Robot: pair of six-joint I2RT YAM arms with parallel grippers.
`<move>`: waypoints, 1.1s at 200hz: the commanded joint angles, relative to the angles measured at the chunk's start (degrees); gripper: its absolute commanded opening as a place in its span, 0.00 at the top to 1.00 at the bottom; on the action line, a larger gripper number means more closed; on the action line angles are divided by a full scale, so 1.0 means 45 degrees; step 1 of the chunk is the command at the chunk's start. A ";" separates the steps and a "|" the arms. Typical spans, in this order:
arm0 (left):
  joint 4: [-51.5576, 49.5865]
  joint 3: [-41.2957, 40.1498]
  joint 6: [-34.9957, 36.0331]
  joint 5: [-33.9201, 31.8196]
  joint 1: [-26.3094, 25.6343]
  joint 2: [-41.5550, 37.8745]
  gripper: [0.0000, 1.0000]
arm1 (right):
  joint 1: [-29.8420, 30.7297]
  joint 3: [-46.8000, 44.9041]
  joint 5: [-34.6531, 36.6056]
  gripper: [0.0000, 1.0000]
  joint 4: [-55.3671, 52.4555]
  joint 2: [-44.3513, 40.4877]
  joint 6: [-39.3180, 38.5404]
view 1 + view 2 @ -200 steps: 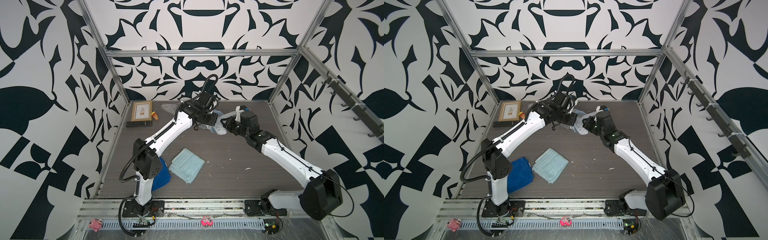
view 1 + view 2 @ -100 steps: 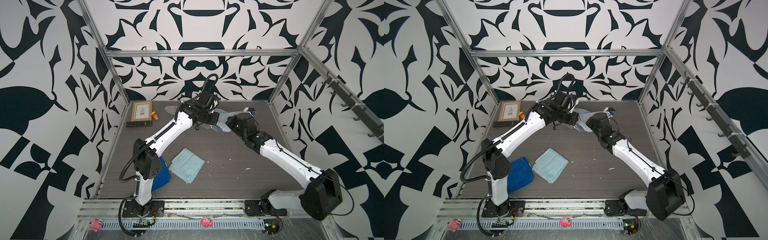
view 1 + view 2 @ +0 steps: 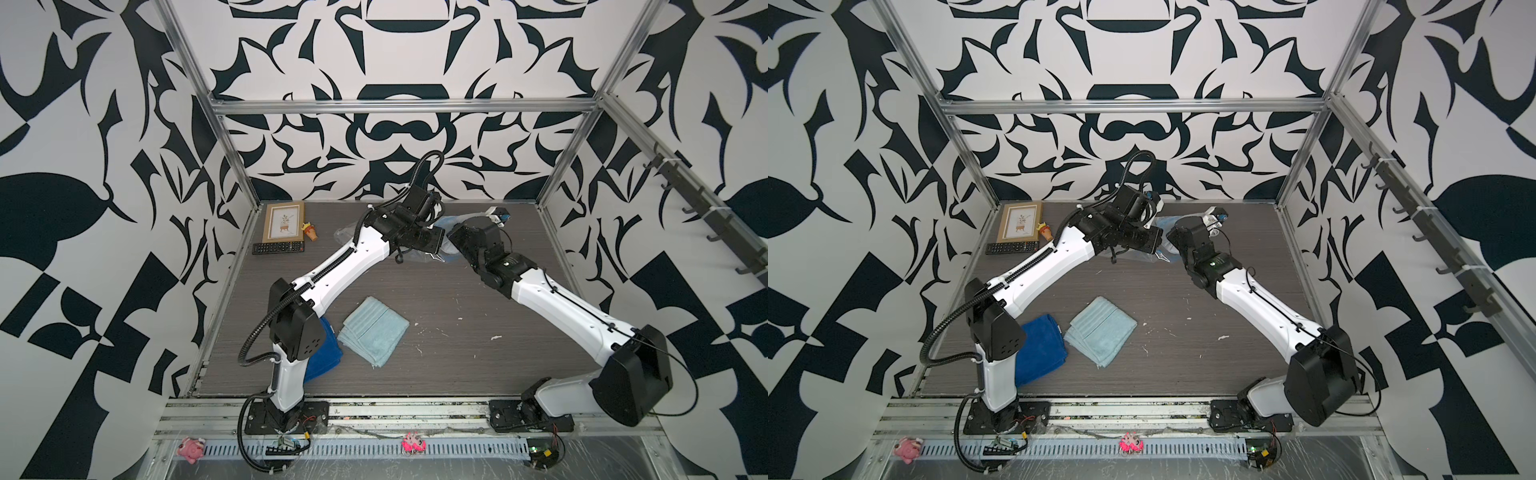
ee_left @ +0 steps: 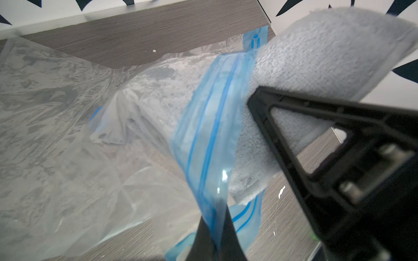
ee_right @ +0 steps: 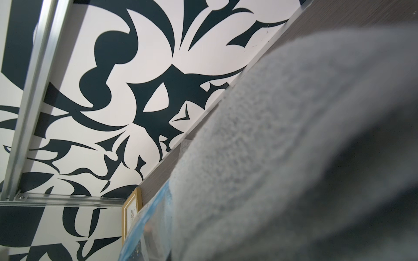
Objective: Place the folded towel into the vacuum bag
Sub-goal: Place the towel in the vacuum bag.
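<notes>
Left gripper [image 4: 217, 222] is clamped on the bag's [image 4: 67, 117] blue zip strip [image 4: 210, 126]. Right gripper [image 4: 257, 102] pinches the grey towel [image 4: 328, 58], whose leading end sits inside the mouth while the rest sticks out. The bag lies at 12 o'clock on the counter [image 3: 457, 299]. A pale blue towel [image 3: 374, 330] lies just off centre toward 7 o'clock, with a dark blue cloth [image 3: 1038, 349] at its 9 o'clock.

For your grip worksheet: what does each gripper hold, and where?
Left gripper pinches the vacuum bag by its blue zip strip; right gripper clamps the grey towel just outside the mouth.
</notes>
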 commanded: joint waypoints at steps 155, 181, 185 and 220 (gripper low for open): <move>0.0727 -0.0070 -0.0143 -0.0304 0.0079 -0.0360 1.00 | 0.0752 0.0822 0.0142 0.52 -0.0622 -0.1329 -0.2518; 0.0825 -0.0087 -0.0004 -0.0324 0.0176 -0.0403 1.00 | 0.0705 0.0923 -0.0045 0.44 -0.1066 -0.1832 -0.2646; 0.0853 -0.0104 0.0032 -0.0345 0.0178 -0.0421 1.00 | 0.0670 0.0895 -0.0046 0.43 -0.1168 -0.1952 -0.2681; 0.0965 -0.0147 0.0246 -0.0323 0.0256 -0.0511 1.00 | 0.0092 0.0770 -0.0286 0.28 -0.1933 -0.3123 -0.3268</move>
